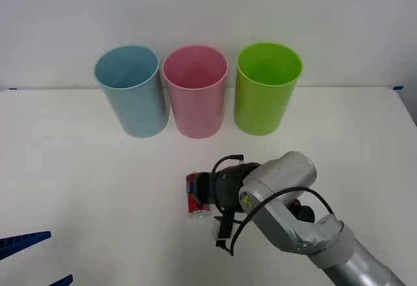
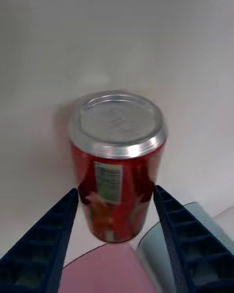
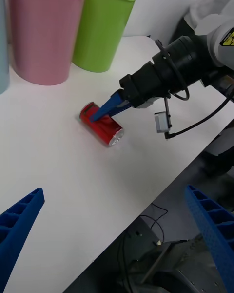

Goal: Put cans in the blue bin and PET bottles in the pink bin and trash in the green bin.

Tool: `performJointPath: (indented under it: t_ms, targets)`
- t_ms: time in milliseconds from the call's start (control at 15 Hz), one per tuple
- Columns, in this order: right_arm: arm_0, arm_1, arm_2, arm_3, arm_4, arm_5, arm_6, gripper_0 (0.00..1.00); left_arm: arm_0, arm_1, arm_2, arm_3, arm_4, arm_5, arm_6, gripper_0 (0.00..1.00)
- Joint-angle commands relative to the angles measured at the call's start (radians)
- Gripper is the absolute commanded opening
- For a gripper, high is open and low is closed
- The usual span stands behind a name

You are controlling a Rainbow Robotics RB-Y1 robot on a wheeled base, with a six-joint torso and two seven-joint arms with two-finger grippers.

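Right hand (image 2: 116, 210) low, fingers apart (left wide)

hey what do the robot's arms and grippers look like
The right arm is smooth silver metal with a black wrist section, a yellow warning label, looping black cables and a small white connector. The right gripper and left gripper have blue, ribbed, tapering fingers.

The right arm (image 1: 293, 217) is showing silver shells, a black wrist, looping black cables, blue ribbed fingers (image 2: 46, 244) and perhaps a yellow warning sticker
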Motion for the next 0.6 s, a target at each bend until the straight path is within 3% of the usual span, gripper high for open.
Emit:
performJointPath:
  t_ms: [67, 600]
  targets:
    - [-0.004, -0.017, 0.017, 0.0, 0.0, 0.022, 0.014, 0.03, 0.0, 0.0, 0.0, 0.0, 0.0, 0.0, 0.0, 1.0]
    - [-0.004, -0.016, 0.017, 0.0, -0.003, 0.022, 0.022, 0.0, 0.0, 0.0, 0.0, 0.0, 0.0, 0.0, 0.0, 1.0]
